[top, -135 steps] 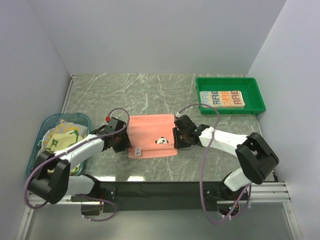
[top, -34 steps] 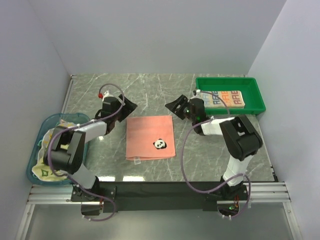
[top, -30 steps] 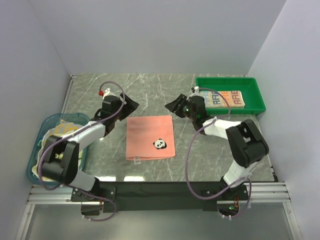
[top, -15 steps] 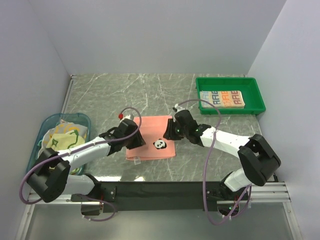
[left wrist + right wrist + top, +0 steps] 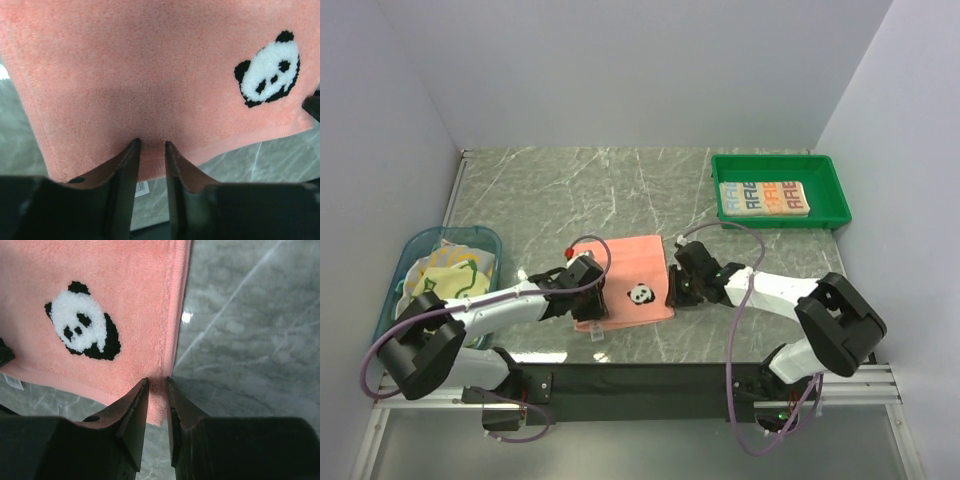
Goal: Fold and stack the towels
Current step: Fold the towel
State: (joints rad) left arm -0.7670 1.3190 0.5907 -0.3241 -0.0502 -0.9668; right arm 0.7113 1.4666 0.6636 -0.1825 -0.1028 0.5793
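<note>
Pink towel lies flat on marble table, approx centre, a bit toward 6 o'clock, near the arm bases. Panda emblem faces up, at 4 o'clock of the cloth's middle. A small white label sticks out at the towel's 7 o'clock corner. L gripper sits on the towel's 8 o'clock edge. In the L wrist view its gripper has the fingers drawn nearly together w/ nothing nipped between them, the panda at 2 o'clock of the tips and the label showing just under the hem. R gripper is at the towel's 4 o'clock edge. In the R wrist view the gripper is likewise narrowed, pinching the towel's side hem close to its corner, w/ the panda at 10 o'clock of the tips and bare marble at 1 o'clock. Cream towel w/ coloured letters lies folded in green tray, at 2 o'clock of the table. Frog towels, yellow/green, are bunched in blue basket at 8 o'clock, just beside the L arm.
</note>
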